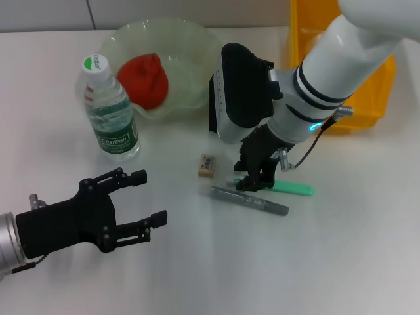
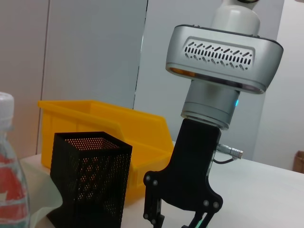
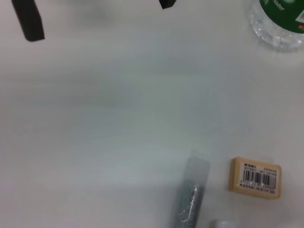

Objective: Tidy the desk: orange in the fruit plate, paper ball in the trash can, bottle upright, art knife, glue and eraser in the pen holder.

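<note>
The orange (image 1: 146, 80) lies in the pale green fruit plate (image 1: 197, 46). The bottle (image 1: 110, 110) stands upright beside the plate. The eraser (image 1: 207, 164), the grey art knife (image 1: 249, 200) and the green glue stick (image 1: 292, 189) lie on the table. My right gripper (image 1: 256, 179) is low over the glue's white end, jaws closed on it. The black mesh pen holder (image 2: 90, 183) stands behind that arm, in front of the yellow trash can (image 1: 367, 98); the head view hides it. My left gripper (image 1: 149, 197) is open and empty at the front left. No paper ball is in view.
The right wrist view shows the eraser (image 3: 255, 176), the knife's end (image 3: 194, 194) and the bottle's base (image 3: 280, 23). The left wrist view shows the right gripper (image 2: 175, 221) and the trash can (image 2: 114, 128) behind the pen holder.
</note>
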Motion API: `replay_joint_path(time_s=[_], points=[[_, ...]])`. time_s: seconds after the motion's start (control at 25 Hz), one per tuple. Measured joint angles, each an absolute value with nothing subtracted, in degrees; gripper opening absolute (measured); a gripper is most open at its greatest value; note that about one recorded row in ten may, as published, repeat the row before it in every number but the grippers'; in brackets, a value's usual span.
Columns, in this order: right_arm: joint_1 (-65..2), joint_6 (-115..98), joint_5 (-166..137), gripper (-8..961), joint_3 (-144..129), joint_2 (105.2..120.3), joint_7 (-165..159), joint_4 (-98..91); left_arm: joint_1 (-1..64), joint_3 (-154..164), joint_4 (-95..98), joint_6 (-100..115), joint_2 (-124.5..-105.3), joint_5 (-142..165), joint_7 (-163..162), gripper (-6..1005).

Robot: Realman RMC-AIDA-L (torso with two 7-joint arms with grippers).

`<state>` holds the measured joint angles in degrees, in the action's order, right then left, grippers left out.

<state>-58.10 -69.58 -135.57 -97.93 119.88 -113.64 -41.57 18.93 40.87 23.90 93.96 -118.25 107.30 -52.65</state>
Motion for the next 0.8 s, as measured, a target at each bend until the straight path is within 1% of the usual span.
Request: replay_joint_path(time_s=[0.24, 0.8], points=[[-58.10, -69.37, -135.54, 315, -98.89, 119.88, -113.64, -41.57, 19.09, 40.77, 23.91, 93.88, -118.30, 107.30, -52.65, 841], [-58.10, -68.55, -134.89, 260, -99.13, 119.88, -113.70, -40.59, 19.25, 40.79, 23.90, 93.76, -118.29, 107.31, -52.65, 840]])
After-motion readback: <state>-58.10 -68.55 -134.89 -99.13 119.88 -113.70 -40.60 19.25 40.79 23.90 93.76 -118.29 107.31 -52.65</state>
